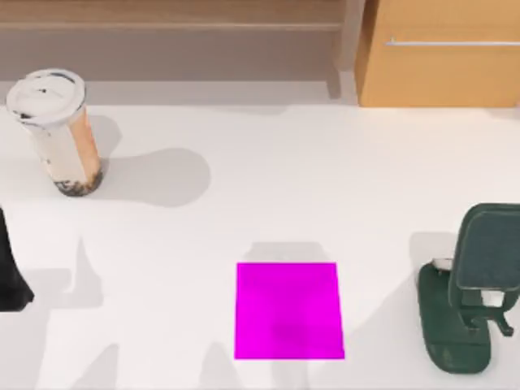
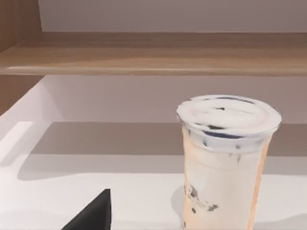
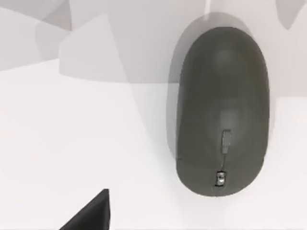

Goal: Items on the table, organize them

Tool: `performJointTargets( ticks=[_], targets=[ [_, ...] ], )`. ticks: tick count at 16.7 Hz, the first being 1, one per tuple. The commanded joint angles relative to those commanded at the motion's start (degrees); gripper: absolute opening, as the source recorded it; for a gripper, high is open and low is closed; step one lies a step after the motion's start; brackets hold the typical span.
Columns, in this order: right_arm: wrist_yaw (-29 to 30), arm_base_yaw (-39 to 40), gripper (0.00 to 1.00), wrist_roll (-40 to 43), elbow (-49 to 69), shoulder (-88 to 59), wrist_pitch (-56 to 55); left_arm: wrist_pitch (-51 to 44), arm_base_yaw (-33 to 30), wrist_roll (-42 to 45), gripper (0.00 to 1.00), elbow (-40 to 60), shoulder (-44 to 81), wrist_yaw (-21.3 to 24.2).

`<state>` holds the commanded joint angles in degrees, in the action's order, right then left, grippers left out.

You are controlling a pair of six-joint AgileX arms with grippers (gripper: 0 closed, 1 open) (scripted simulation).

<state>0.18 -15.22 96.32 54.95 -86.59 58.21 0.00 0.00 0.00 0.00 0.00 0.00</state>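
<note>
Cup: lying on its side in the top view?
No. The cup stands upright on the table, white lid on top, at the far left.

A cup [image 1: 61,134] is stood on the white surface [image 1: 325,187] at the far left; a pink square [image 1: 288,310] and a mouse [image 1: 451,325] are laid nearer.

I see a flat magenta square [image 1: 288,310] near my table's front edge, about midway along. Beyond the back edge stand a wooden shelf [image 1: 171,24] and a wooden cabinet [image 1: 443,53] toward the back right corner.
</note>
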Motion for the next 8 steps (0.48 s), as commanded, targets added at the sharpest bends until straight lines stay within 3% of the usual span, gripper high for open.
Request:
performJointTargets(
  ticks=[8],
  targets=[
    [0.0,0.0,1.0,-0.1,-10.0,-8.0,-18.7,0.0,0.0,0.0,1.0,0.0,0.0,0.0]
  ],
)
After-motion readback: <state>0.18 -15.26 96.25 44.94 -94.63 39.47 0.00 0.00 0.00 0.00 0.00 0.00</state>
